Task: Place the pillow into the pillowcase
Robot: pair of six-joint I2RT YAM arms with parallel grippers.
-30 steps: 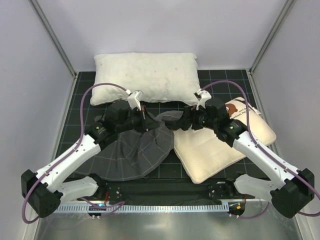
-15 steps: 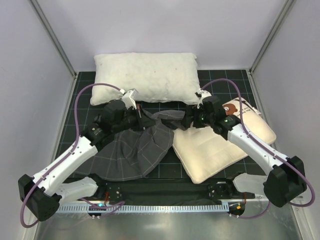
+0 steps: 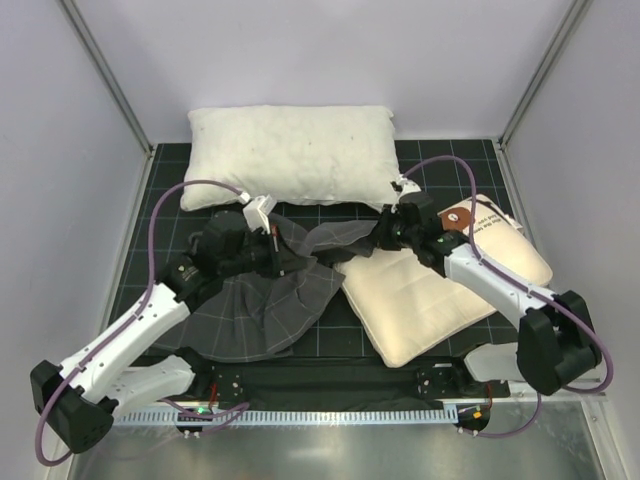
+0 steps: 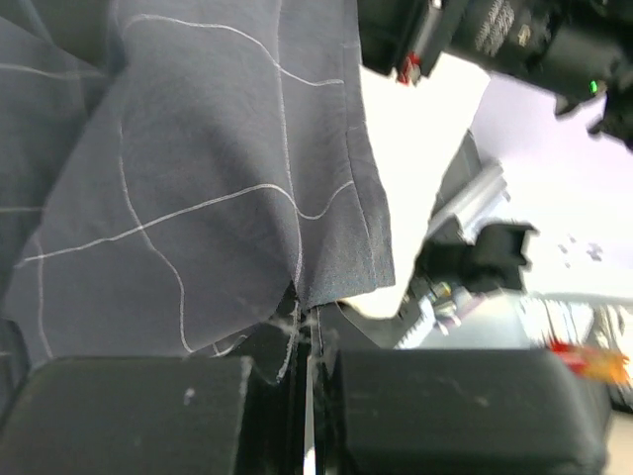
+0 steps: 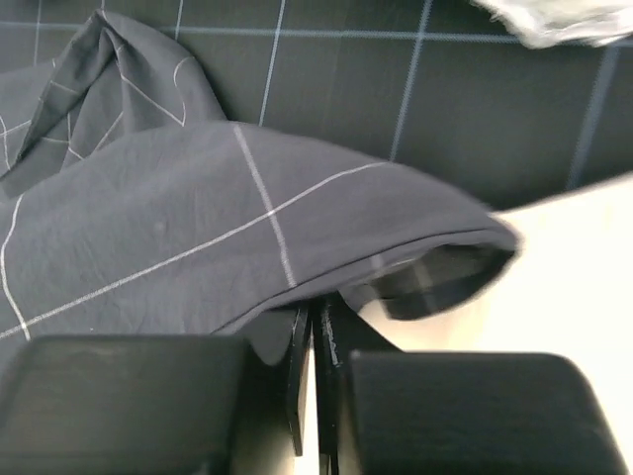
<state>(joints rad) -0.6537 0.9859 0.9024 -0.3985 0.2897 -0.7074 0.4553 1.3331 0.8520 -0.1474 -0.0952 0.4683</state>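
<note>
The dark grey grid-patterned pillowcase (image 3: 255,300) lies left of centre, with its upper edge lifted and slack between both grippers. My left gripper (image 3: 283,256) is shut on a hem of the pillowcase (image 4: 198,168), the fabric pinched at its tips (image 4: 307,332). My right gripper (image 3: 377,238) is shut on the opposite edge of the pillowcase (image 5: 198,228), pinching it at its tips (image 5: 316,315). The cream quilted pillow (image 3: 430,300) with the bear print lies flat on the right, under the right arm. Its near corner (image 5: 569,287) sits just beside the raised hem.
A large plain white pillow (image 3: 290,155) lies across the back of the black grid mat (image 3: 330,345). Its corner (image 5: 564,18) shows above the right gripper. Grey walls close in the left, right and back. A metal rail (image 3: 320,415) runs along the near edge.
The right gripper has shut on the pillowcase edge. Both grippers have shifted slightly, and the cloth between them is pulled up but slack.
</note>
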